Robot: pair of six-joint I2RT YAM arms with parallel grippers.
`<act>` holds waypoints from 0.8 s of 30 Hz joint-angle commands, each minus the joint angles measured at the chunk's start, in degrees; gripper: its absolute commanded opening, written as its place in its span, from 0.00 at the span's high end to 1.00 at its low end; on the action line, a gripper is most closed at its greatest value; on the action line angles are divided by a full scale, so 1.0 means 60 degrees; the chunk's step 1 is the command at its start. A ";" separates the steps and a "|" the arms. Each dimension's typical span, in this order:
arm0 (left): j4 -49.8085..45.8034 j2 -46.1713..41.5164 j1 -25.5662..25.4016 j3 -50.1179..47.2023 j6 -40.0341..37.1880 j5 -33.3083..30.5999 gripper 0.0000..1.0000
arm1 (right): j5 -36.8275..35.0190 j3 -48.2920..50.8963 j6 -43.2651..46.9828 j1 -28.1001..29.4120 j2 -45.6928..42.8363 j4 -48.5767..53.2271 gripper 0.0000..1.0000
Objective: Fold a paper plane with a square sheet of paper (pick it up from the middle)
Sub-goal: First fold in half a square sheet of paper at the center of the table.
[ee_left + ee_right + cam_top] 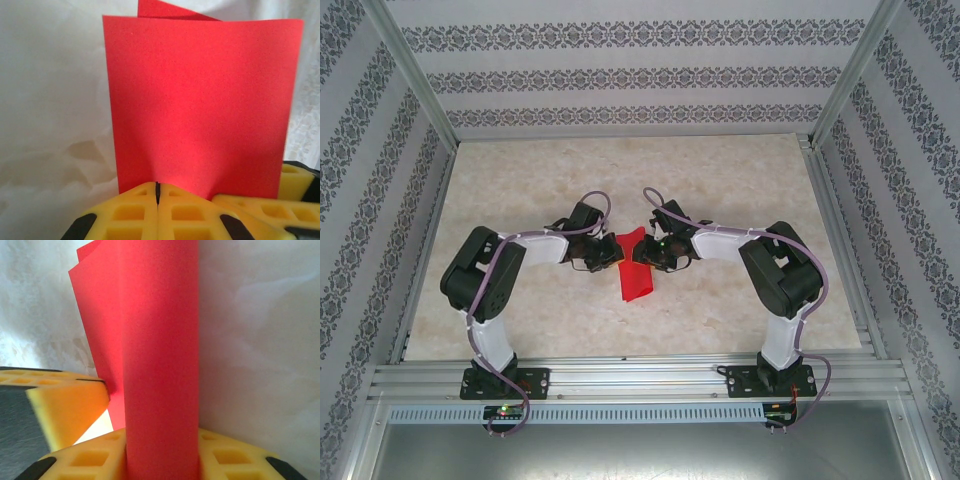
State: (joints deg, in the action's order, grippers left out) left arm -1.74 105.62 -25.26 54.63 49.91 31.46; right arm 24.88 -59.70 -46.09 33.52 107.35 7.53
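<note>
The square sheet of paper (pixel 635 278) is bright red and folded over, and it rests between the two arms on the middle of the table. My left gripper (pixel 614 252) is shut, pinching the sheet's near edge (pixel 200 100); its yellow fingertips (pixel 172 197) meet with only a thin slit between them. My right gripper (pixel 640 252) faces it from the other side. A curved band of the paper (pixel 160 350) fills the gap between the right gripper's yellow fingers (pixel 225 452), touching both. Both grippers nearly touch each other.
The pale marble-patterned table (pixel 740 180) stretches beyond and beside the grippers. Patterned walls with metal posts (pixel 415 75) enclose it on three sides. An aluminium rail (pixel 640 378) carrying both arm bases runs along the near edge.
</note>
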 commanded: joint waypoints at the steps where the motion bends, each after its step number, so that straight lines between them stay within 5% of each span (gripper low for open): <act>1: -0.0579 0.0291 -0.0197 0.0505 -0.0113 -0.0186 0.96 | -0.0037 -0.0149 0.0095 0.0083 -0.0065 0.0308 0.65; 11: -0.1825 0.0676 -0.0376 0.0908 -0.0859 -0.0699 1.00 | -0.0875 -0.0892 0.1268 0.0026 -0.0784 0.2784 0.39; 24: -0.2326 0.0786 -0.0442 0.1643 -0.1491 -0.0524 1.00 | -0.0750 -0.2054 0.2256 -0.0121 0.0538 0.3514 0.45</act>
State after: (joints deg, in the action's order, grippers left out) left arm -12.32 109.30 -27.05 63.11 43.24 28.69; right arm 21.41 -70.89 -34.48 33.47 108.90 25.80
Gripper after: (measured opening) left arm 0.068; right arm 0.552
